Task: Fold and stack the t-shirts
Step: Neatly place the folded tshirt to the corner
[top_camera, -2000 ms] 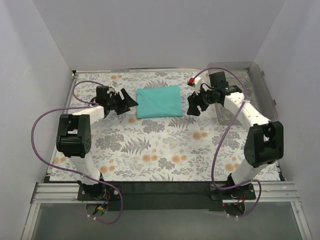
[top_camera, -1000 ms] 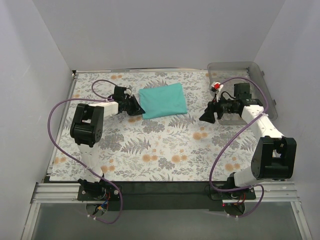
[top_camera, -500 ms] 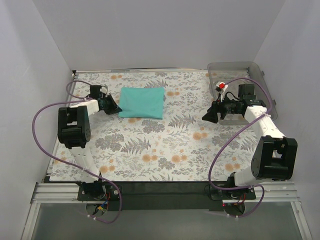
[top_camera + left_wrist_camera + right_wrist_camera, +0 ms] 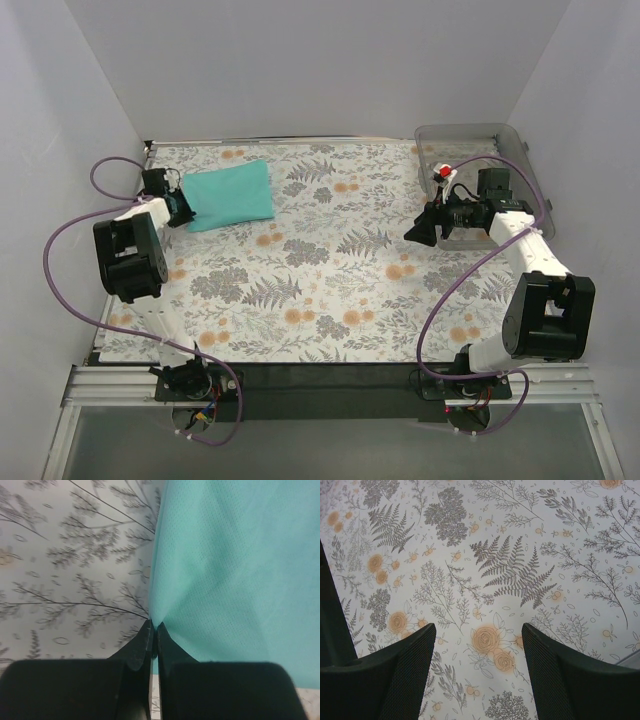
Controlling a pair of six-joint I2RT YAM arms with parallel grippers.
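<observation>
Two arm bases are mounted on the black rail (image 4: 330, 380) along the bottom edge of the top view, at the near side of the floral-patterned table (image 4: 330, 290).

1. Right arm (image 4: 540, 300): rises from the lower right and reaches to the right-centre of the frame. The right gripper (image 4: 418, 232) hangs above the table surface and points toward frame left. In the right wrist view its fingers (image 4: 395, 675) stand well apart. Only the printed table surface shows between them, and nothing is held.

2. Left arm (image 4: 130, 260): runs up the left side of the frame. The left gripper (image 4: 178, 208) sits in the upper left, at the left edge of the t-shirt (image 4: 230, 195). In the left wrist view the fingertips (image 4: 145, 640) are pressed together on the edge of the teal fabric, which puckers toward the pinch point.

3. T-shirt: folded into a compact rectangle. It lies on the table in the upper left of the top view, slightly tilted, close to the far edge.

4. Clear plastic bin (image 4: 480, 130): occupies the far right corner of the table, at the upper right of the frame, just beyond the right gripper.
</observation>
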